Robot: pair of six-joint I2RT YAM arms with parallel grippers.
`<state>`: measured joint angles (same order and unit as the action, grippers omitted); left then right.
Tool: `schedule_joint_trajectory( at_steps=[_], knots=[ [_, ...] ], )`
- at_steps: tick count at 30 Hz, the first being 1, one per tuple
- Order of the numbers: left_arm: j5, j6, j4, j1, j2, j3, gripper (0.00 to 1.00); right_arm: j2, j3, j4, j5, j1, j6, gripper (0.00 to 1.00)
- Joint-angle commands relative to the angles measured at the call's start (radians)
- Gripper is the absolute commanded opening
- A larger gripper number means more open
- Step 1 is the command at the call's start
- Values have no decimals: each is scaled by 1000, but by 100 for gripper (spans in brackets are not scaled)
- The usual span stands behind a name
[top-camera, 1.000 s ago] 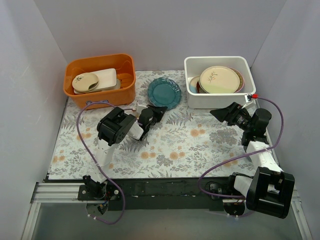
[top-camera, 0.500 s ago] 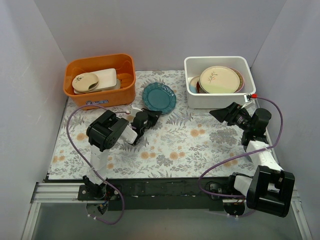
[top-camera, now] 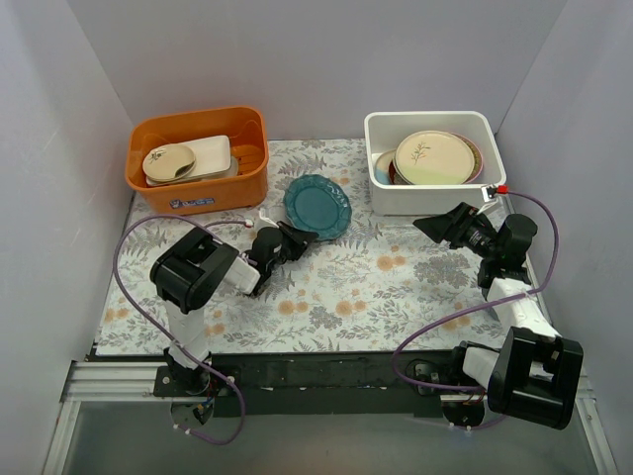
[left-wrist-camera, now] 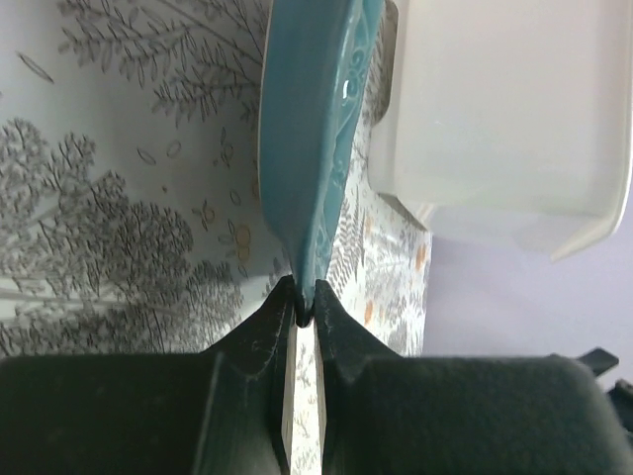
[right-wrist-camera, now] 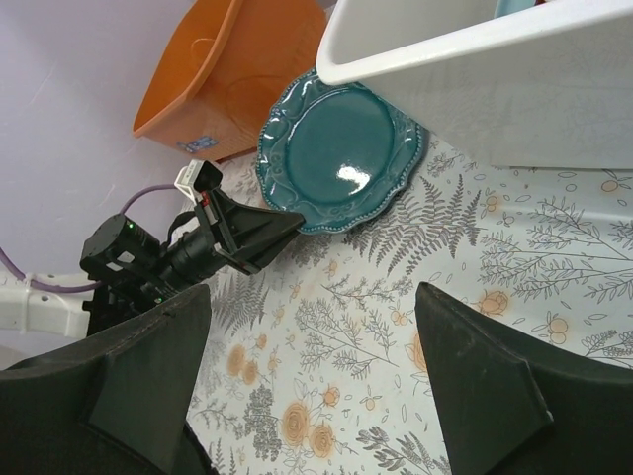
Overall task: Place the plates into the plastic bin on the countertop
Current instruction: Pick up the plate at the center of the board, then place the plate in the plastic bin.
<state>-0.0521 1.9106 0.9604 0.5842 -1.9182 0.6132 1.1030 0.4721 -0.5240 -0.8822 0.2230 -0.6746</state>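
Since the earlier frame the left arm's elbow has swung left and back toward the near edge. The teal plate [top-camera: 317, 207] has come a bit nearer with it and now shows more tilt. Right arm unchanged.

Left gripper [top-camera: 299, 237] is clamped on the teal plate's near rim. In the left wrist view the two fingers [left-wrist-camera: 275, 315] pinch the rim with the plate edge-on. The plate is over the countertop [top-camera: 376, 287], between the orange tub [top-camera: 198, 124] and the bin [top-camera: 425, 198], just beside the bin's left wall and outside it. Can't tell if its far rim touches the surface.

Right gripper [top-camera: 442, 224] is spread wide with nothing between the jaws. It hangs in front of the bin's near wall, toward its right corner.

The bin is at the back right and holds a stack of plates. The sprig plate [top-camera: 432, 156] is on top, a pale blue rim [top-camera: 381, 164] shows at the left and a pink edge at the right. The orange tub at back left holds cream dishes [top-camera: 188, 158].

The surface is a pale fern-and-orange-flower print, flat, with a black front edge [top-camera: 316, 364] and a metal rail [top-camera: 109, 381] below. Purple cables [top-camera: 124, 272] loop over it beside each arm. Plain lavender-grey walls close the left [top-camera: 49, 198], back [top-camera: 316, 59] and right [top-camera: 584, 148].
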Motion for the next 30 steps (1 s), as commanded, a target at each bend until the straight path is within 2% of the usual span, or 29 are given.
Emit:
schedule_joint_trajectory(
  at_steps=[1, 4, 17, 30],
  knots=[
    [115, -55, 32, 2, 117, -38, 0, 18, 48, -65, -53, 4, -8, 91],
    [149, -73, 37, 2, 177, -63, 0, 31, 49, -65, -75, 4, -6, 91],
    [228, -180, -153, 3, 458, -87, 0, 104, 53, -129, -146, -2, -40, 91],
    [304, -219, -245, 3, 605, -87, 0, 196, 57, -111, -147, -16, -17, 91]
  ],
)
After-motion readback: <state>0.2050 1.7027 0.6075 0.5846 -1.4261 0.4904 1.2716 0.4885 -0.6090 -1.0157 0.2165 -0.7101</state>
